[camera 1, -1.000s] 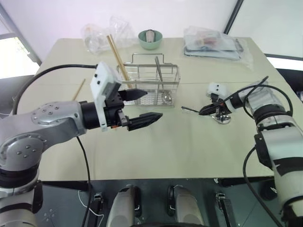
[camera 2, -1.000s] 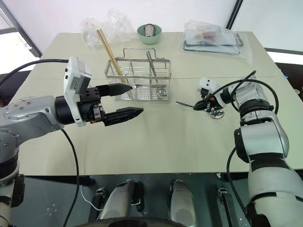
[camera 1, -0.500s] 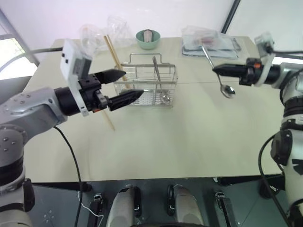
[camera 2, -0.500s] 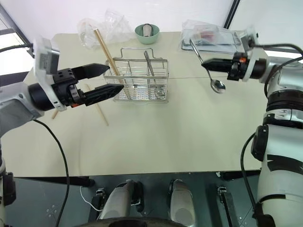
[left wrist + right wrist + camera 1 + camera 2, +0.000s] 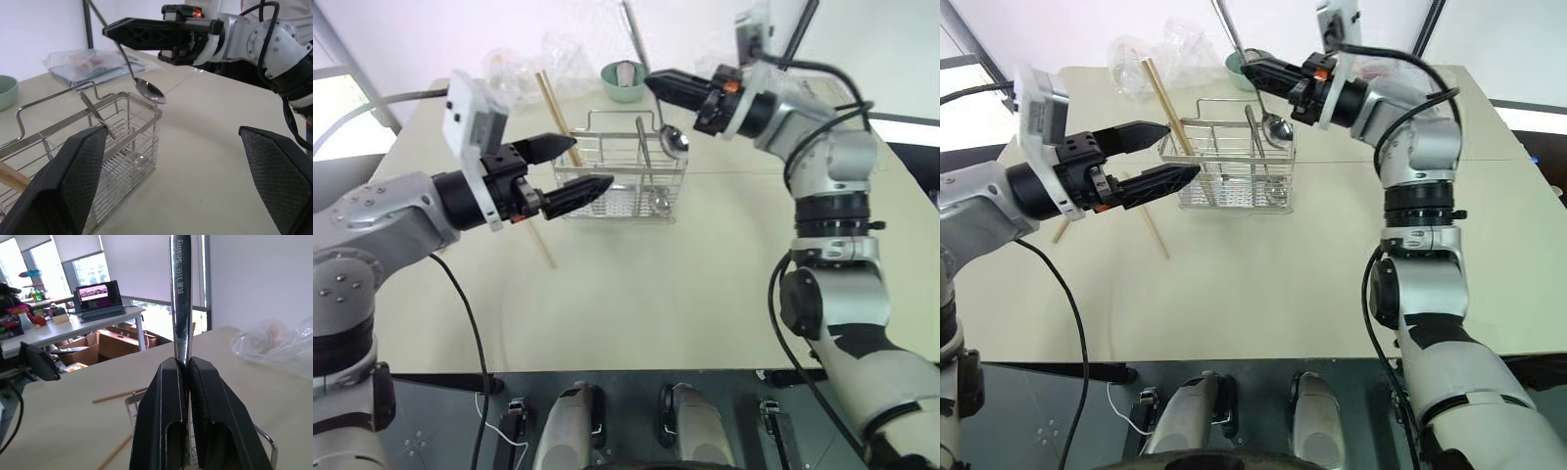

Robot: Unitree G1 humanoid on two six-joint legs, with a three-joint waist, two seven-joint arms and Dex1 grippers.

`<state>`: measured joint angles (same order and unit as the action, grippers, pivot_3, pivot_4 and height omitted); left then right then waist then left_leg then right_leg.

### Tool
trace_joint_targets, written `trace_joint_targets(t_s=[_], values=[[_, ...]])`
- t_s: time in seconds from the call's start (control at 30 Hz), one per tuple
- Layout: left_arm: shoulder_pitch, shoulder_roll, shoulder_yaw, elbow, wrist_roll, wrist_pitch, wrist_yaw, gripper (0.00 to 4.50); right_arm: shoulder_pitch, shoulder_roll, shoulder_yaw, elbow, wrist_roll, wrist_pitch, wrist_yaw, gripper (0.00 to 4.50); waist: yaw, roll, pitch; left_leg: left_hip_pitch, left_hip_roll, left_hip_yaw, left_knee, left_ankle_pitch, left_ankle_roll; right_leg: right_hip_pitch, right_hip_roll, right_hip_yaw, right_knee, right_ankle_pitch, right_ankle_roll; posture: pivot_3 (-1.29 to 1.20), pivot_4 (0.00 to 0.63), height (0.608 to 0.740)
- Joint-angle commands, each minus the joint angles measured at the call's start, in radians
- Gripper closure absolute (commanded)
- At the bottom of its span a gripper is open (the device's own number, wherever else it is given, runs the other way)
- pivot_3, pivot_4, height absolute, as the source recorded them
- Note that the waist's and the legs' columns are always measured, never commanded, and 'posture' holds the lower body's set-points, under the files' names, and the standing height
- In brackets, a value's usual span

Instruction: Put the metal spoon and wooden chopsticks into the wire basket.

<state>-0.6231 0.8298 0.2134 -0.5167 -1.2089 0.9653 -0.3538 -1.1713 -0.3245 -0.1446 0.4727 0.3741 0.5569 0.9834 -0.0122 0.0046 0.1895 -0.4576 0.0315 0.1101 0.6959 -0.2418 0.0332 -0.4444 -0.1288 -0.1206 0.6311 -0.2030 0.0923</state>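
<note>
The right gripper (image 5: 1252, 70) is clamped on the shiny metal spoon (image 5: 1278, 127) at mid-handle, bowl hanging over the silver wire basket (image 5: 1224, 166) on the worktop (image 5: 1332, 264). Stiff, light, slippery steel: likely to pivot. The left gripper (image 5: 1180, 152) gapes empty beside the basket, two tan wooden chopsticks (image 5: 1163, 98) leaning inside, others lying on the worktop.

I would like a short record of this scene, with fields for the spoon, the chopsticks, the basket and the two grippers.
spoon: metal spoon held by its handle, bowl hanging down over the basket's right end
chopsticks: two wooden chopsticks leaning in the basket's left end; another chopstick lying on the table beside the basket
basket: wire basket upright on the table, another utensil already standing in it
left gripper: open, holding nothing, near the basket's left end
right gripper: shut on the spoon's handle
</note>
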Motion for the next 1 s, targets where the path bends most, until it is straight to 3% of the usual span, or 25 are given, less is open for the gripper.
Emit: trace_joint_targets(t_s=[0.03,0.3,0.4,0.57,0.8,0.9,1.0], values=[[0.005,0.002,0.043,-0.041,-0.016,-0.016,0.024,0.0,-0.022,0.032,0.002,0.056,-0.049,-0.155,-0.11,4.46,-0.002,0.0,0.0,0.0,0.0,0.0,0.0,0.0,0.0,0.0,0.0,0.0,0.0,0.0,0.0,0.0,0.15,0.707],[0.041,0.016,0.078,-0.077,-0.061,-0.014,0.078,0.0,-0.008,0.075,0.01,0.197,-0.07,-0.311,-0.169,4.46,-0.001,0.0,0.0,0.0,0.0,0.0,0.0,0.0,0.0,0.0,0.0,0.0,0.0,0.0,0.0,0.0,0.15,0.707],[0.042,0.021,0.083,-0.078,-0.068,-0.013,0.093,0.0,0.001,0.076,-0.001,0.196,-0.048,-0.277,-0.174,3.37,-0.001,0.0,0.0,0.0,0.0,0.0,0.0,0.0,0.0,0.0,0.0,0.0,0.0,0.0,0.0,0.0,0.15,0.707],[0.057,0.034,0.093,-0.063,-0.037,-0.024,0.107,0.0,0.009,0.047,-0.02,0.178,-0.053,-0.29,-0.221,0.8,-0.001,0.0,0.0,0.0,0.0,0.0,0.0,0.0,0.0,0.0,0.0,0.0,0.0,0.0,0.0,0.0,0.15,0.707],[0.078,0.052,0.162,0.11,0.126,-0.045,0.19,0.0,-0.021,-0.055,-0.091,0.132,0.034,-0.187,-0.191,0.8,0.0,0.0,0.0,0.0,0.0,0.0,0.0,0.0,0.0,0.0,0.0,0.0,0.0,0.0,0.0,0.0,0.15,0.707],[0.046,0.068,0.174,0.299,0.221,-0.011,0.256,0.0,0.001,-0.132,-0.091,0.031,0.133,-0.034,-0.05,0.8,-0.001,0.0,0.0,0.0,0.0,0.0,-0.001,0.0,0.0,0.0,0.001,0.0,0.0,0.0,0.0,0.0,0.15,0.707],[-0.008,0.123,0.087,0.517,0.386,-0.017,0.234,0.0,0.096,-0.226,-0.059,-0.156,0.24,0.11,0.122,0.8,0.001,0.0,0.0,0.0,0.0,0.0,-0.002,0.0,0.0,-0.001,0.001,0.0,-0.001,0.0,0.0,0.0,0.15,0.707]])
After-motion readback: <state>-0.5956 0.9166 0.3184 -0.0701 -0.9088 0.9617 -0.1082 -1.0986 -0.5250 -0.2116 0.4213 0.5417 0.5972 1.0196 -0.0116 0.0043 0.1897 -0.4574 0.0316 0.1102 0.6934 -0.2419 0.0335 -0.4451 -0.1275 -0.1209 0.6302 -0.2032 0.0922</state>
